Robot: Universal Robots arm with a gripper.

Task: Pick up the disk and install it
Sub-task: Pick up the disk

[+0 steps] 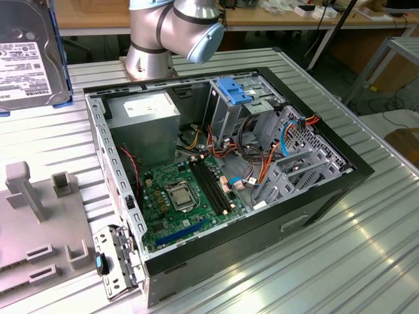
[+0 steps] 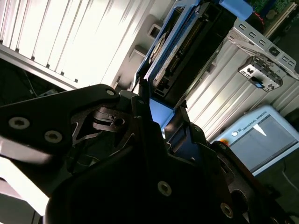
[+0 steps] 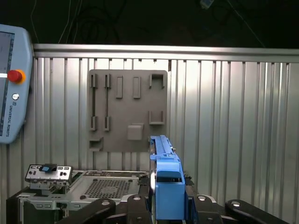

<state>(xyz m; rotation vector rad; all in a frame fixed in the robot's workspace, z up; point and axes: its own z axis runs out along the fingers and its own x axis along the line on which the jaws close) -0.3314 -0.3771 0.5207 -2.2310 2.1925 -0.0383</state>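
The disk [image 1: 26, 52] hangs in the air at the exterior view's upper left, label side showing, its bright blue carrier rail along one edge. It is well off to the side of the open computer case [image 1: 353, 165]. In the first wrist view the disk [image 3: 166, 179] stands edge-on, its blue carrier clamped between the black fingers of my gripper [image 3: 167, 207]. In the second wrist view the disk [image 2: 187, 42] sticks out beyond the gripper [image 2: 154, 109], which is shut on it.
The case lies open on a ribbed metal table [image 1: 366, 261], showing its motherboard [image 1: 183, 196] and a metal drive cage with a light-blue latch [image 1: 236, 89]. A grey fixture plate [image 3: 127, 109] lies beside the case. The arm's base [image 1: 173, 33] stands behind it. A teach pendant [image 3: 11, 84] rests nearby.
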